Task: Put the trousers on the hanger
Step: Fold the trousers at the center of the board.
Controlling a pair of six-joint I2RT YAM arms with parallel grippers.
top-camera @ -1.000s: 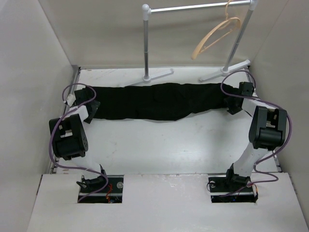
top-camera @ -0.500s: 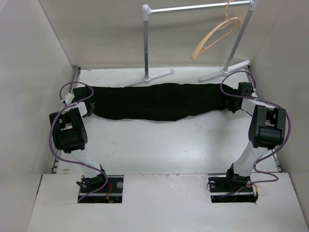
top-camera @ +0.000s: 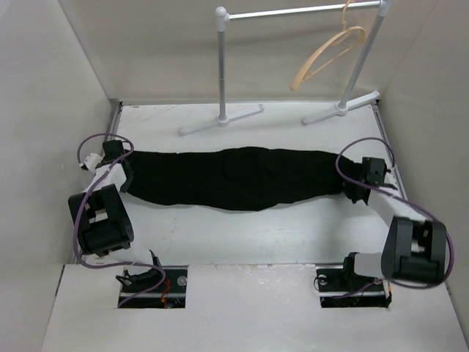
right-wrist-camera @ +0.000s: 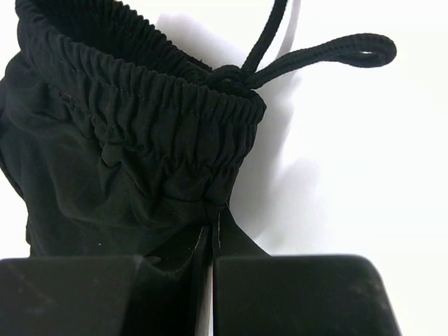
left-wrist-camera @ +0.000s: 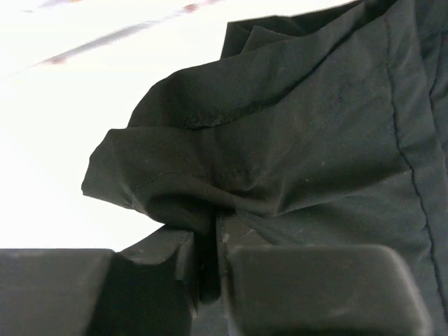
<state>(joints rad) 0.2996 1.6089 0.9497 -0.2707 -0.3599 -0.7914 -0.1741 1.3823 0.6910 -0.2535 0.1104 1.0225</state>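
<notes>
Trousers, black ones, lie stretched out flat across the middle of the white table. The left gripper is pinched tight on the bunched cloth at their left end, and the right gripper is clamped on the elastic waistband, with the drawstring flopped beside it. The tan hanger dangles from the white rail stand at the back right, well apart from the fabric; the stand's feet sit just behind the trousers, the side walls hug both arms, and open tabletop runs in front.
</notes>
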